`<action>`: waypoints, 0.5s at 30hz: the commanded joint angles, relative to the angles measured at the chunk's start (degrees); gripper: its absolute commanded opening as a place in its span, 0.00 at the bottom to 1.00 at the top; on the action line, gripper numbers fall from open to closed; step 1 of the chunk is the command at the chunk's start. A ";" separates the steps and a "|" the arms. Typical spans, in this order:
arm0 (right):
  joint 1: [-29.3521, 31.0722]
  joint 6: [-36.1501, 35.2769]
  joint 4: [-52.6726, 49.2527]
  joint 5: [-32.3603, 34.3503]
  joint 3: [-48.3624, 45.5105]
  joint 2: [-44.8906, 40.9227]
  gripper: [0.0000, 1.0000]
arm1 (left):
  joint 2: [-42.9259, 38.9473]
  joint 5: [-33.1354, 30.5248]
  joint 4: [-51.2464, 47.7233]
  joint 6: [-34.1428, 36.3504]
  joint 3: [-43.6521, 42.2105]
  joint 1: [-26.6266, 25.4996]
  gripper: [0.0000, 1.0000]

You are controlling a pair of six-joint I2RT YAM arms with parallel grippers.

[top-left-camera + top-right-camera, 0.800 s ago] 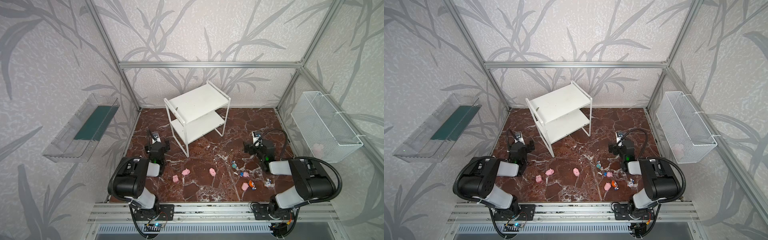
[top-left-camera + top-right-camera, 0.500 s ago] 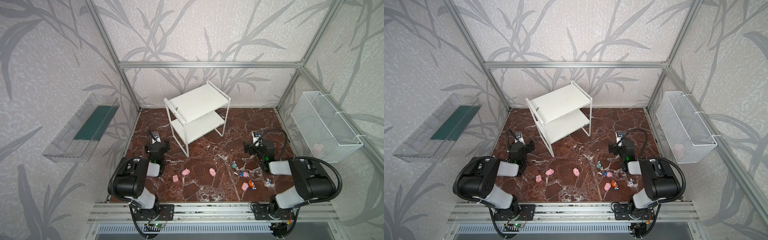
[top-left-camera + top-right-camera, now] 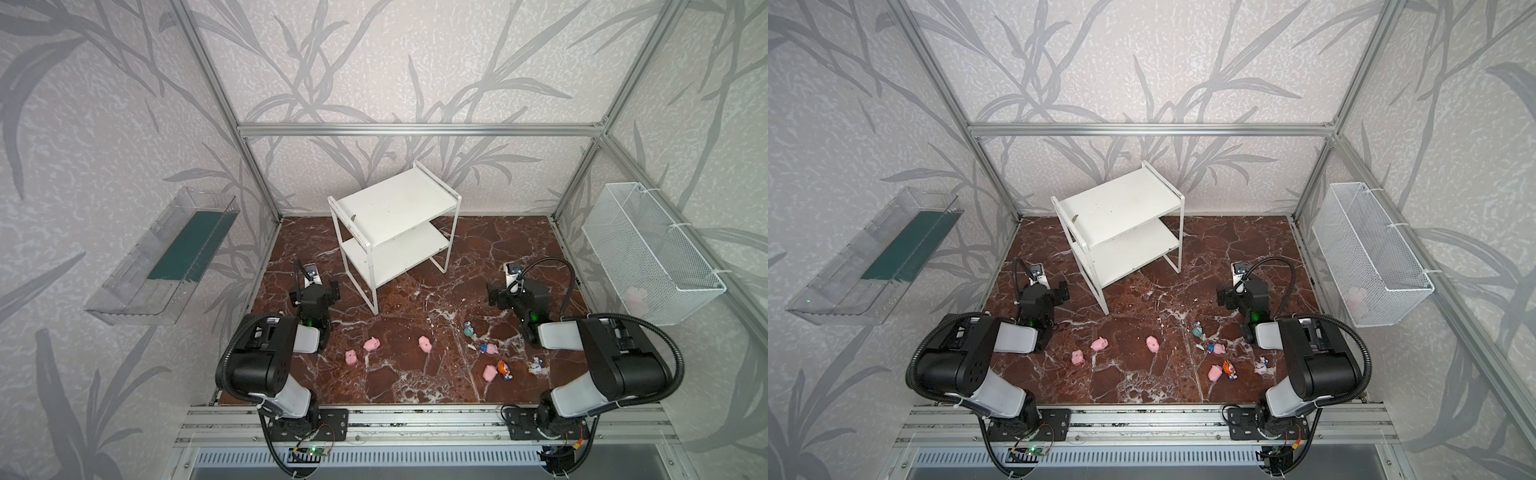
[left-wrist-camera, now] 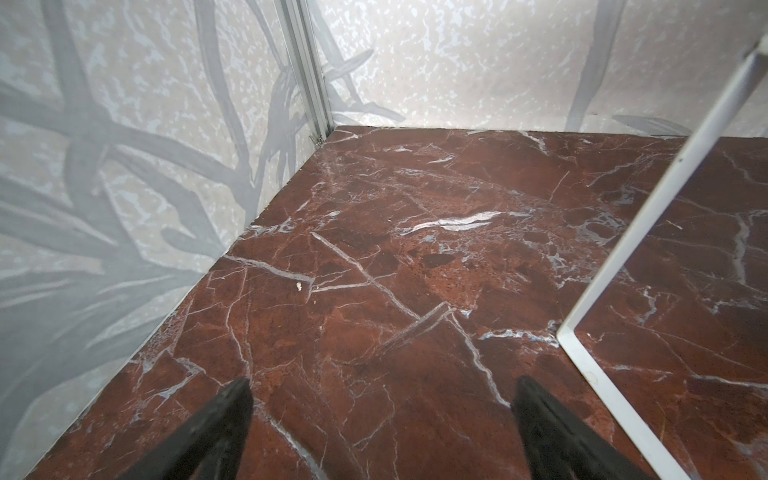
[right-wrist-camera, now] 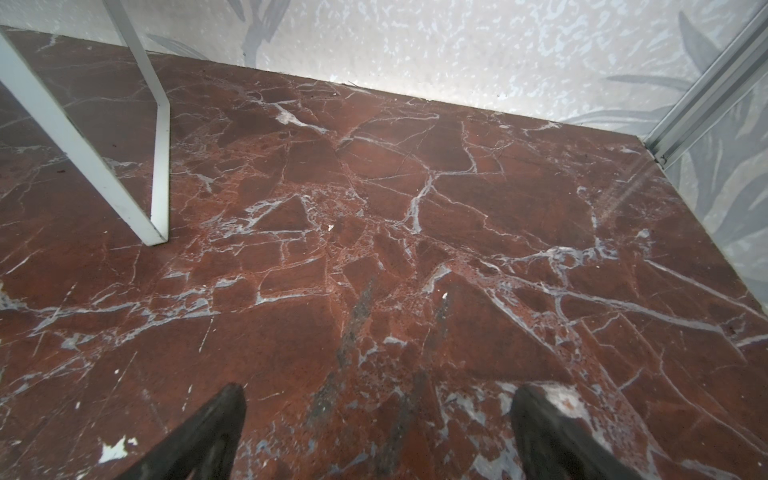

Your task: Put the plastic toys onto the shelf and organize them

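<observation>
Toward the back of the red-brown marble worktop (image 3: 415,386): white two-tier shelf (image 3: 395,208), upright, set at an angle to the back wall. In both top views, plastic toys loose on the worktop in front of the shelf, apart from it. Near the middle, a loose row of pink pigs: left pig (image 3: 351,357), middle pig (image 3: 371,344) just beside it, third pig (image 3: 424,343) farther right. On the right side, fourth pig (image 3: 490,372) close against the orange-hatted figurine (image 3: 503,369); whether touching, cannot tell. Behind those two, teal-hatted figurine (image 3: 469,331) and pink-hatted figurine (image 3: 489,348). Nearest the right arm, white-hatted figurine (image 3: 535,365).

Spread wide with nothing between the fingers: left hand (image 4: 382,388), low over bare marble off the shelf's front-left leg, that leg at the edge of the left wrist view. Likewise fully parted and holding nothing: right hand (image 5: 380,392), over bare marble to the right of the shelf, shelf legs off to one side in the right wrist view. Both aimed toward the back wall, all toys nearer the front edge than either hand.

On the left wall, clear plastic tray (image 3: 133,282) with a dark green panel. On the right wall, white wire-mesh basket (image 3: 648,249), a blurry pale pink lump (image 3: 636,297) inside.
</observation>
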 commanded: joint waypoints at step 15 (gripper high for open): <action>-0.08 -0.33 0.44 -0.40 1.40 -0.46 0.99 | -2.63 -0.90 -0.25 0.26 0.80 0.02 0.99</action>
